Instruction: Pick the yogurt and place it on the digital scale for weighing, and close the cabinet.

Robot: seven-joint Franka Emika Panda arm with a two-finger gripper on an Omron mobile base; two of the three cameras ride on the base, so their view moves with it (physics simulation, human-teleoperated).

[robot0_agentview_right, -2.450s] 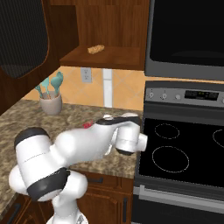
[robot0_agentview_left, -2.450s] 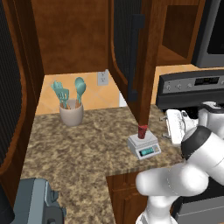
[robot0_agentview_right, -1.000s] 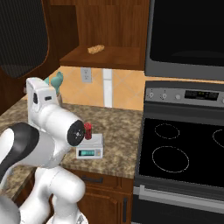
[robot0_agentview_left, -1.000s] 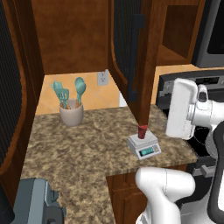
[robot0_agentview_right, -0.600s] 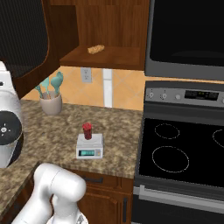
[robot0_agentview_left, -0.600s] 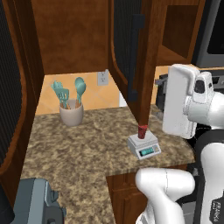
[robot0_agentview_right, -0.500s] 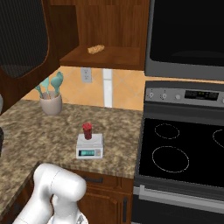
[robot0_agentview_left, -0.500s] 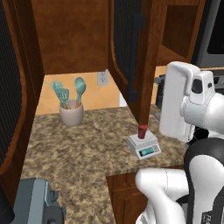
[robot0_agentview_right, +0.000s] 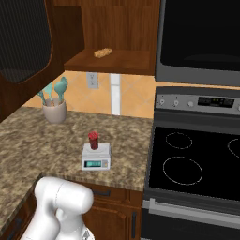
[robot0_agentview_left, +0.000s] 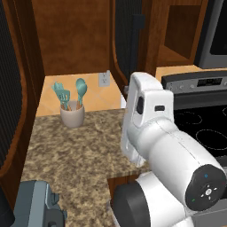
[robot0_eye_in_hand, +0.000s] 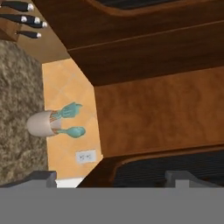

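Table (robot0_agentview_right: 28, 140): one speckled brown-and-tan granite slab, matte, running up to the stove.

Yogurt (robot0_agentview_right: 93, 139): one small dark-red tapered cup, rim slightly wider than its base, standing upright on the platform of the digital scale.

Digital scale (robot0_agentview_right: 96, 157): one light-grey boxy unit with a flat square top and a greenish display on its slanted front; it sits on the table near the stove's left edge, well apart from the crock.

Cabinet (robot0_agentview_left: 75, 40): reddish-brown wood, tall, wall-hung. Its door (robot0_agentview_left: 131, 46) stands swung out, with a dark ribbed panel and one black vertical bar handle (robot0_agentview_left: 137, 44). One pale oblong item (robot0_agentview_right: 102, 52) lies on the shelf under the neighbouring cabinet.

Crock (robot0_agentview_right: 54, 111): one beige rounded pot against the tiled wall, holding teal utensils (robot0_agentview_right: 54, 91), three by my count.

Stove (robot0_agentview_right: 197, 164): one glossy black cooktop with thin white burner rings and a grey control panel.

Wall outlet (robot0_agentview_right: 92, 80): one, white, on orange tile.

Tool (robot0_eye_in_hand: 109, 177): two grey fingertips at the bottom of the hand view, set wide apart with nothing between them, facing the cabinet's ribbed door.
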